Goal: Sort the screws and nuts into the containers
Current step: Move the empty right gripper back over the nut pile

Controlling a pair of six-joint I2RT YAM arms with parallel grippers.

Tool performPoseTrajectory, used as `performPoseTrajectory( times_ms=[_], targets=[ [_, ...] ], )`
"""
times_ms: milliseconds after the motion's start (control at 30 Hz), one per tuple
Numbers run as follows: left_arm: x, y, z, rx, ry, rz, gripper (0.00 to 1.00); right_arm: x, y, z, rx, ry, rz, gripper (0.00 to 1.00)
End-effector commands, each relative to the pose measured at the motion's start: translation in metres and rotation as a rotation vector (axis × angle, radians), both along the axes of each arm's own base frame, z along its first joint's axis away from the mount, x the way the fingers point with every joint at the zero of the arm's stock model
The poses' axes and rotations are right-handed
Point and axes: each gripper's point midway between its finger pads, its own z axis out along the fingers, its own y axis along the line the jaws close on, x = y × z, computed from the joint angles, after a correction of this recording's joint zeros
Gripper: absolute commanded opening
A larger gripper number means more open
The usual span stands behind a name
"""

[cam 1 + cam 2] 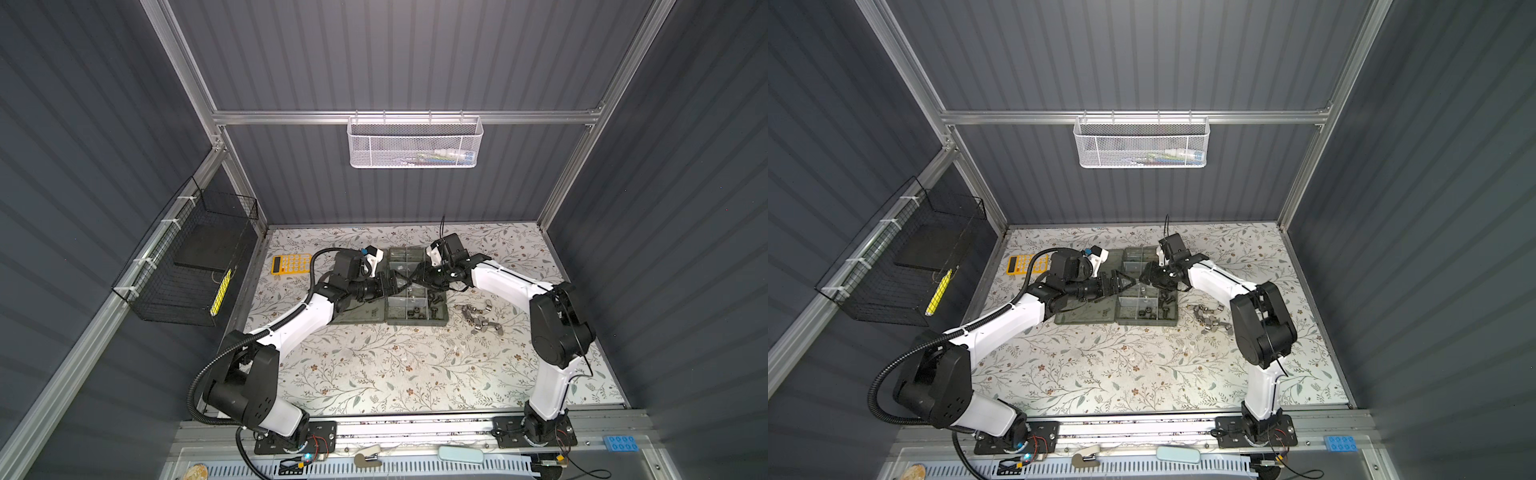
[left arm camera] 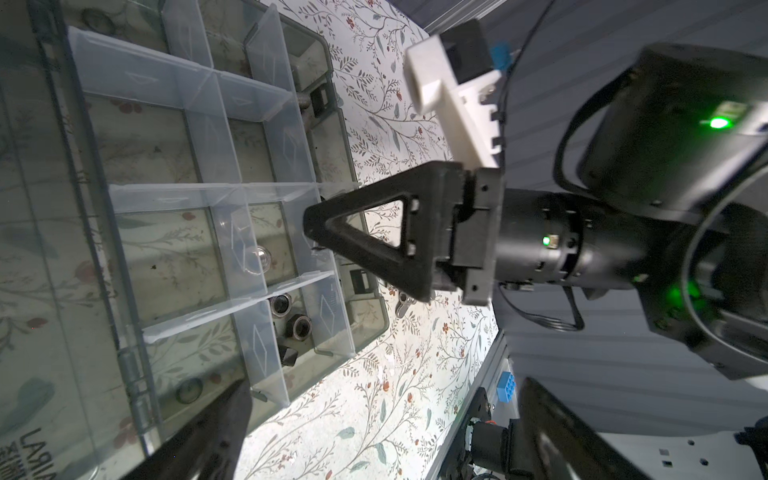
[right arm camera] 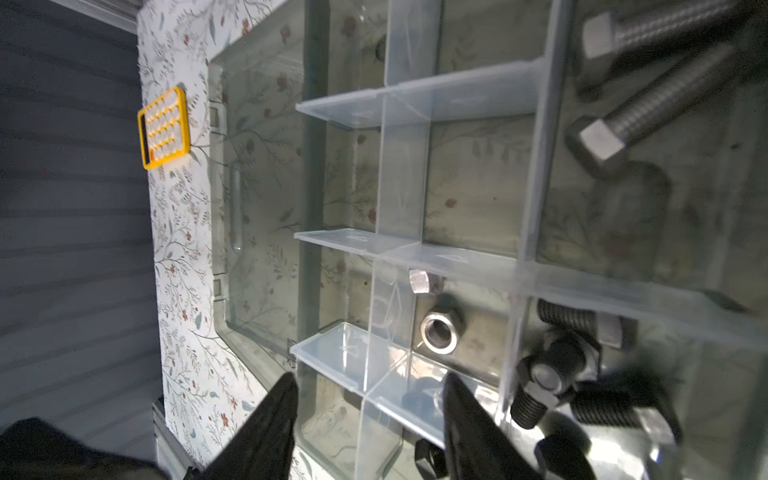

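Observation:
The grey-green organizer case (image 1: 417, 322) lies open mid-table, and its containers (image 3: 403, 166) are split by clear dividers. Both grippers hover over it, tips nearly meeting. My right gripper (image 3: 370, 415) is open with nothing between its fingers. Just past them a silver nut (image 3: 440, 332) lies in a cell. Black screws (image 3: 557, 374) and long silver screws (image 3: 623, 124) fill neighbouring cells. My left gripper (image 2: 382, 432) is open wide and empty, facing the right gripper's finger (image 2: 353, 232). Black nuts (image 2: 301, 326) sit in the front middle cell. Loose silver pieces (image 1: 478, 318) lie on the table right of the case.
The case's flat lid (image 1: 361, 313) lies open to the left, under the left arm. A yellow calculator (image 1: 291, 263) sits at the back left. A white mesh basket (image 1: 415, 143) hangs on the back wall, a black wire basket (image 1: 187, 266) on the left wall.

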Motion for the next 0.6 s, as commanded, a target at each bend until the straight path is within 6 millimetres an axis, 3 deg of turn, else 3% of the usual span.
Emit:
performPoseTrajectory(
  times_ms=[0,333,567],
  targets=[
    [-0.008,-0.009,0.010,-0.017,-0.019,-0.022,1.00,-0.002,-0.017,0.006,-0.045,-0.027,-0.028,0.62],
    [-0.027,-0.050,0.011,0.006,-0.050,-0.103,1.00,-0.010,-0.059,0.021,-0.074,-0.064,-0.106,0.79],
    [-0.035,-0.070,0.009,-0.007,-0.049,-0.141,1.00,-0.020,-0.105,0.023,-0.129,-0.073,-0.211,0.95]
  ],
)
